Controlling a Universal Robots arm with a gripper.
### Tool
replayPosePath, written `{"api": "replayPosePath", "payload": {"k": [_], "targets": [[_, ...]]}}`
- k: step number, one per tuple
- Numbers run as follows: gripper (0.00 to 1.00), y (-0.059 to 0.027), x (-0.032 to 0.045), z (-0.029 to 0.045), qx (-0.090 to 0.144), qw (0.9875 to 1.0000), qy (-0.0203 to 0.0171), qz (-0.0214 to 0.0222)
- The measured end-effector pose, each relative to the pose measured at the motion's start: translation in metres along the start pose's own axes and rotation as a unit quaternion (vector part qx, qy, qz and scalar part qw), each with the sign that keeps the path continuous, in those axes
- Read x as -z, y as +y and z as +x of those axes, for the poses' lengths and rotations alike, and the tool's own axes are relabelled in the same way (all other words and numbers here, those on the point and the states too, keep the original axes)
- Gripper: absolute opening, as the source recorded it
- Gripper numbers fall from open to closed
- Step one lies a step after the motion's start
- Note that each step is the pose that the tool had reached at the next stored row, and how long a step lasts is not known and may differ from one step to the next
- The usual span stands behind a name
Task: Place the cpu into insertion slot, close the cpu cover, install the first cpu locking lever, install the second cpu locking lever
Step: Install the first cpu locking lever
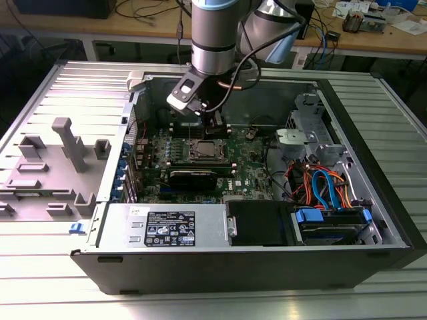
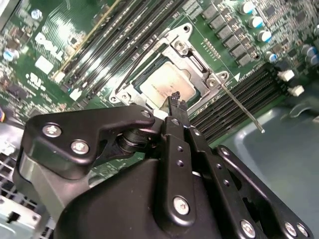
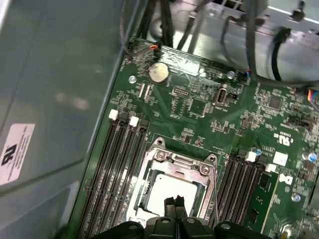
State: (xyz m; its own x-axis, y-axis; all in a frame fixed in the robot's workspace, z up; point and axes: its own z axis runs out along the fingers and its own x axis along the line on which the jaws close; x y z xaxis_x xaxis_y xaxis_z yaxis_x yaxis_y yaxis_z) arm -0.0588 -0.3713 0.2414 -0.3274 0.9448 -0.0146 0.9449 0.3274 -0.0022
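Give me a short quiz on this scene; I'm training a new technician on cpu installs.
1. True or false: the gripper holds the cpu.
2. The cpu cover lies: A flat around the cpu; B raised upright; C outside the case.
3. What juts out free beside the cover?
Key: 1 false; 2 A; 3 a locking lever.
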Motion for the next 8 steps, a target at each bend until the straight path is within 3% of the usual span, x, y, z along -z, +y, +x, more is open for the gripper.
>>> {"api": "replayPosePath", "payload": {"k": [4,8], "targets": [[0.11,-0.0001,0.0,0.0,0.029,0.9996,-0.0001,-0.0004],[0.11,-0.0001,0.0023,0.0,0.034,0.9994,-0.0001,-0.0005]]}}
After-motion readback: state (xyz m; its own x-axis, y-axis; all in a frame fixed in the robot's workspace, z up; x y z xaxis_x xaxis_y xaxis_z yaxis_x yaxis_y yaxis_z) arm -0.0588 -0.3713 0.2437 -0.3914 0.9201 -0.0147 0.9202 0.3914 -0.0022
